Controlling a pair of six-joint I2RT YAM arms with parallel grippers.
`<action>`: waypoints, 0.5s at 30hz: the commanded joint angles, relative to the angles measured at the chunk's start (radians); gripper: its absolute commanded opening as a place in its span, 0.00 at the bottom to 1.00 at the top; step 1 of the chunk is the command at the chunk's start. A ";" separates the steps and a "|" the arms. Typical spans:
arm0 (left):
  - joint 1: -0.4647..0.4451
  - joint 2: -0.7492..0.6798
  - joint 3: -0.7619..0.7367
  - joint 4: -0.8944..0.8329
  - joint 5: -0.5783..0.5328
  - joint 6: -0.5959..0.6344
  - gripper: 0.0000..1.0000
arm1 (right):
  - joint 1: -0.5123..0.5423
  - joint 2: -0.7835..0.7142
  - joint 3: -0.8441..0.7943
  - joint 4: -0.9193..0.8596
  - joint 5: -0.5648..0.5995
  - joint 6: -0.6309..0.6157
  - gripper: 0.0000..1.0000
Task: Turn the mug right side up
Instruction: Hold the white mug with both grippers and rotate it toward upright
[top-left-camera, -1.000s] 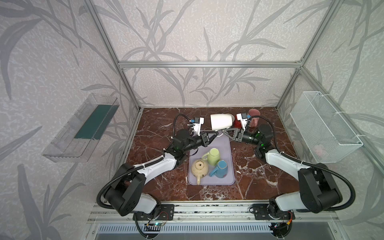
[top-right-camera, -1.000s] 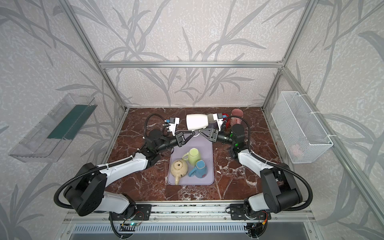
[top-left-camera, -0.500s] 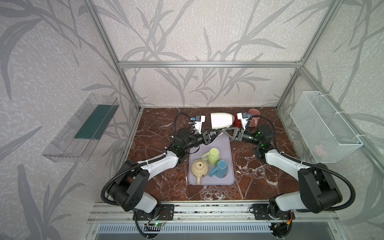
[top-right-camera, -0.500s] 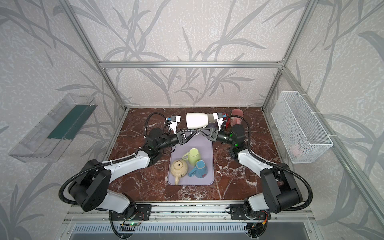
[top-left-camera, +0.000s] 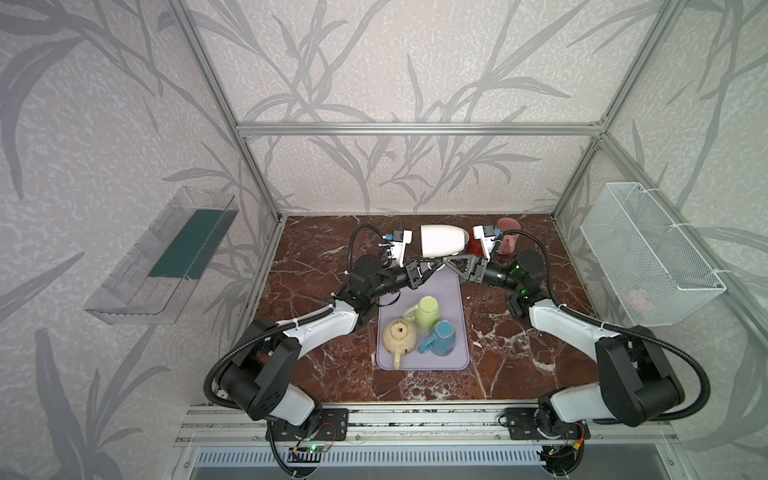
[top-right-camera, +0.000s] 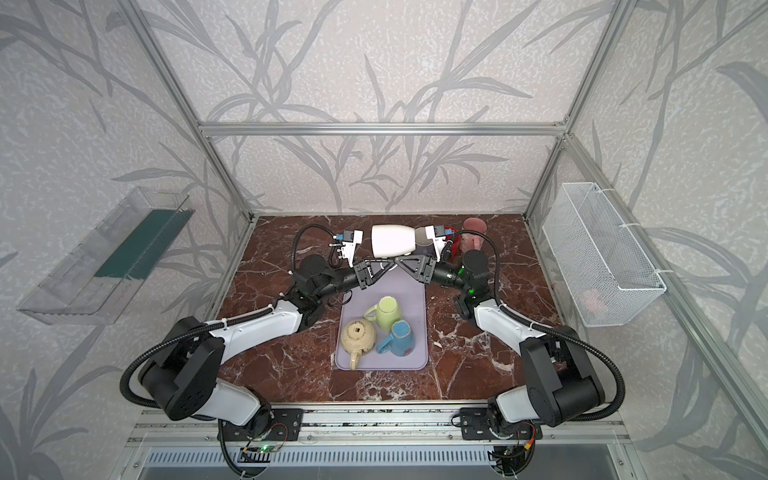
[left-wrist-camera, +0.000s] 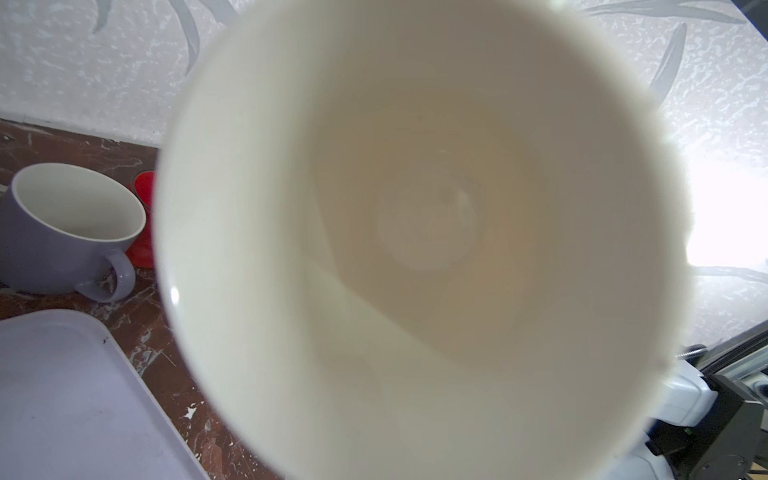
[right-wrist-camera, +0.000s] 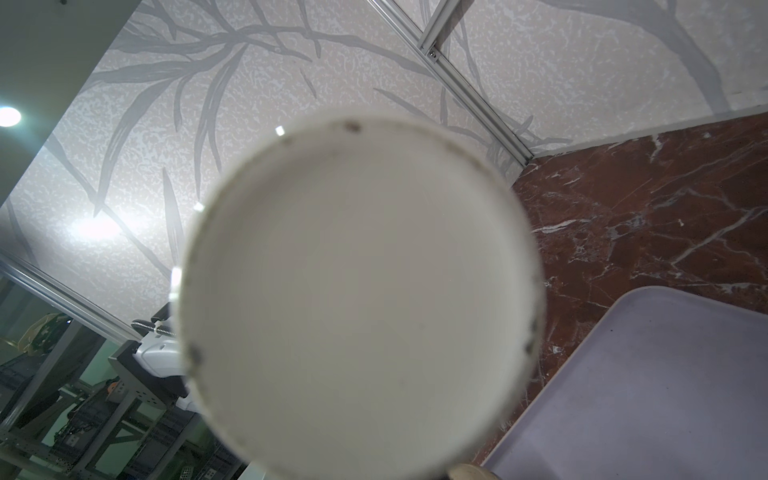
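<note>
White mug (top-left-camera: 442, 246) is off the surface, in the air over the far short edge of the lilac tray (top-left-camera: 451, 286), close to the far edge of the marble table (top-left-camera: 316, 257) and about midway along it.

Orientation: the mug lies on its side, with its long axis level and roughly parallel to the table's far edge. The mouth points toward the left arm, and the left wrist view looks straight into the bowl (left-wrist-camera: 415, 228). The base points toward the right arm, and its flat underside (right-wrist-camera: 357, 299) fills the right wrist view. Part of the handle shows below the mug, at the gripper tips.

Right gripper (top-left-camera: 449, 261): jaws closed, with the tip directly under the mug body and carrying it. The exact grip point is hidden beneath the mug.

Left gripper (top-left-camera: 430, 266): its tip meets the right one under the mug. It is clamped.

On the tray's near half:
- green mug (top-left-camera: 428, 309), upside down
- blue mug (top-left-camera: 442, 336), upside down
- cream teapot (top-left-camera: 399, 337)

Toward the far right corner of the table:
- red cup (top-left-camera: 476, 247)
- pink cup (top-left-camera: 508, 239)
- lavender mug (left-wrist-camera: 62, 232), upright, beside the red cup
</note>
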 joint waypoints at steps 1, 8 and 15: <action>0.004 0.010 0.045 0.023 -0.010 -0.011 0.00 | 0.017 -0.003 -0.012 0.096 -0.045 -0.014 0.00; 0.005 -0.036 0.032 -0.095 -0.057 0.062 0.00 | 0.014 0.018 -0.017 0.105 -0.049 -0.018 0.00; 0.006 -0.109 0.033 -0.295 -0.154 0.178 0.00 | 0.009 0.032 -0.025 0.066 -0.024 -0.060 0.18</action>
